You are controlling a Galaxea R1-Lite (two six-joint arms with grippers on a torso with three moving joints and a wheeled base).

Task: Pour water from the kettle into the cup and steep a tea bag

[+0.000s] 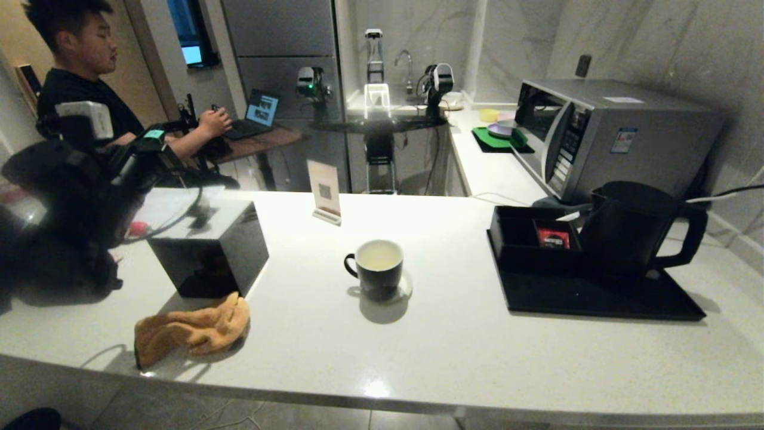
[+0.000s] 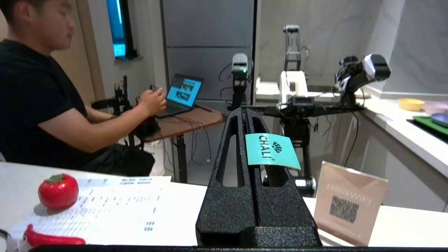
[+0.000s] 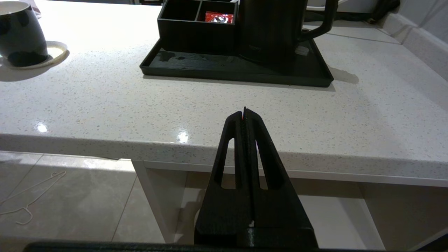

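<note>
Now the left tool (image 2: 246, 115), shut on a teal paper tea tag (image 2: 272, 152), sits at nine o'clock from the black, white-lined cup (image 1: 377, 269) mid-surface; the shut right tool (image 3: 244, 113) hangs parked, empty.

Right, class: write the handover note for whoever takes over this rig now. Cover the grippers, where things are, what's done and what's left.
Left gripper: shut on a teal tag, raised at the far left of the counter, away from the cup.
Right gripper: shut, empty, parked above the counter edge.
Cup: mid-counter on a coaster, holding pale yellowish water.
Kettle: upright on the black tray, at the right.
Done: water poured, kettle set back.
Left: no tea bag shows in the cup, so probably the steeping.
</note>
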